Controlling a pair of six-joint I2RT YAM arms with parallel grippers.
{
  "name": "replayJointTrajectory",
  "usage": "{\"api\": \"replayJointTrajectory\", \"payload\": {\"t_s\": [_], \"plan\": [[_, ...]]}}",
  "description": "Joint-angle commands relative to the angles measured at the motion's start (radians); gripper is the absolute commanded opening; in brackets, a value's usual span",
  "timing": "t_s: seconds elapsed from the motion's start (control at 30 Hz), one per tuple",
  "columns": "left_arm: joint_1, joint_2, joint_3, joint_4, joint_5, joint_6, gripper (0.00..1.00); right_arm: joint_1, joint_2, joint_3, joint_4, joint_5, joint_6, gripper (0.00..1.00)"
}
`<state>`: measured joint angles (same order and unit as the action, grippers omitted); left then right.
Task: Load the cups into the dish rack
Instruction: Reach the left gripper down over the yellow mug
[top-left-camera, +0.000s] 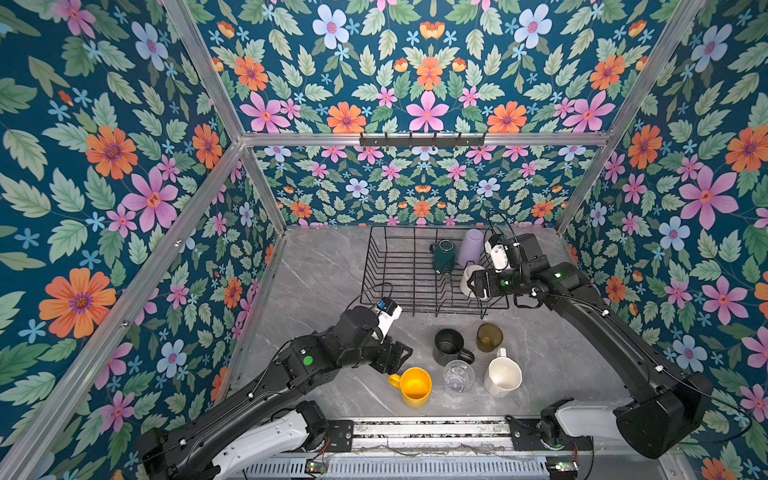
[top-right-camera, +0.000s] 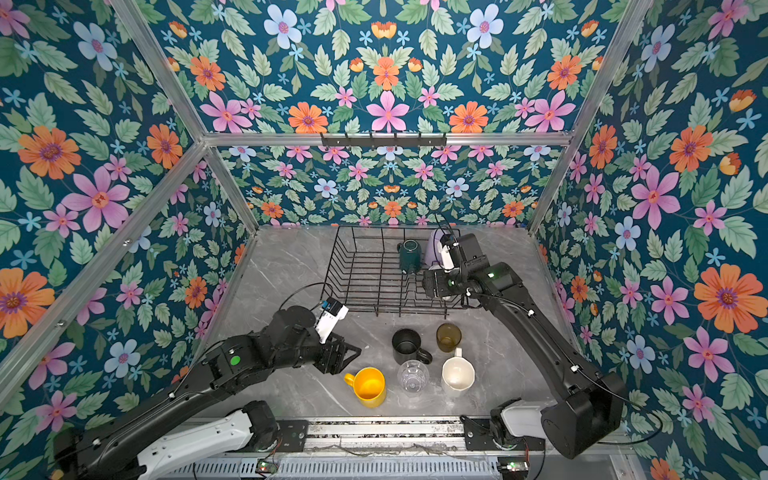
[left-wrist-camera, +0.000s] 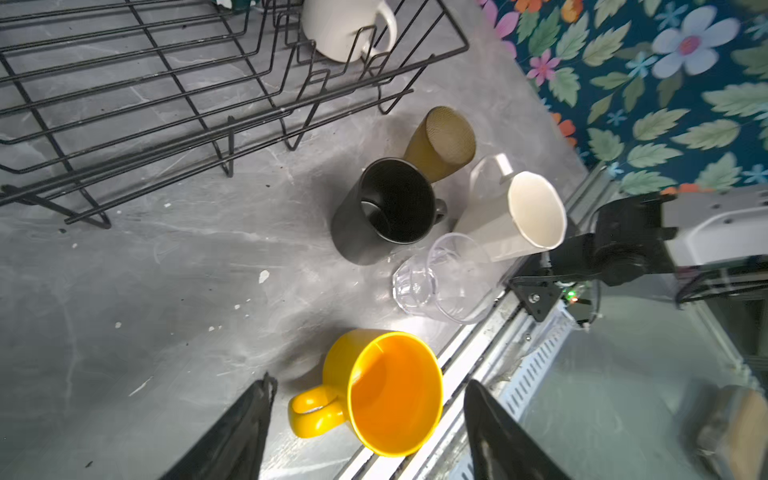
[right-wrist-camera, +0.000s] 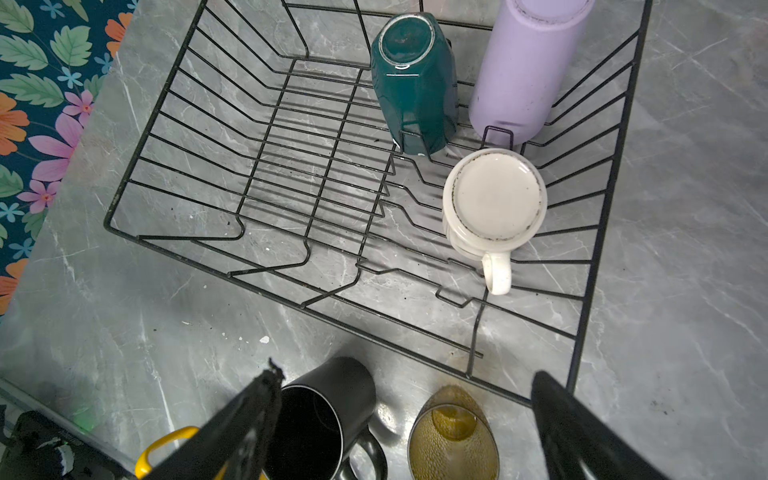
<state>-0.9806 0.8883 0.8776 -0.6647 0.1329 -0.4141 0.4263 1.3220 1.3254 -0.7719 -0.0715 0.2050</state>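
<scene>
The black wire dish rack (top-left-camera: 376, 266) holds an upturned dark green mug (top-left-camera: 444, 256), a lilac tumbler (top-left-camera: 471, 247) and an upturned cream-white mug (right-wrist-camera: 494, 199). In front of it stand the black mug (top-left-camera: 449, 347), olive-brown tumbler (top-left-camera: 489, 337), clear glass (top-left-camera: 458, 376), a second cream-white mug (top-left-camera: 503, 376) and the yellow mug (top-left-camera: 415, 386). My left gripper (left-wrist-camera: 370, 379) is open well above the table, behind and left of the yellow mug (left-wrist-camera: 390, 390), its fingers not yet around the mug and not touching it. My right gripper (right-wrist-camera: 406, 370) hangs open and empty over the rack's front right corner.
A black hook rail (top-left-camera: 422, 140) is fixed on the back wall's crossbar. The aluminium rail (top-left-camera: 415, 432) with both arm bases runs along the table's front edge, close to the yellow mug. Flowered walls enclose left, back and right.
</scene>
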Motion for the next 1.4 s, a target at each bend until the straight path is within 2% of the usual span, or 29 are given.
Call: {"api": "replayJointTrajectory", "payload": {"t_s": [0.0,0.43,0.73,1.07,1.37], "plan": [[-0.039,0.044,0.016,-0.053,-0.113,0.006,0.73,0.001,-0.006,-0.004,0.017,-0.002,-0.009,0.94],[-0.198,0.208,0.036,-0.101,-0.167,0.004,0.70,0.001,-0.010,-0.020,0.024,-0.013,-0.008,0.94],[-0.216,0.312,0.047,-0.109,-0.177,0.000,0.67,0.001,-0.026,-0.030,0.024,-0.016,-0.009,0.94],[-0.226,0.373,0.033,-0.102,-0.139,0.004,0.64,0.001,-0.040,-0.046,0.025,-0.015,-0.008,0.94],[-0.225,0.397,0.028,-0.089,-0.156,-0.012,0.57,0.001,-0.047,-0.052,0.025,-0.014,-0.010,0.94]]}}
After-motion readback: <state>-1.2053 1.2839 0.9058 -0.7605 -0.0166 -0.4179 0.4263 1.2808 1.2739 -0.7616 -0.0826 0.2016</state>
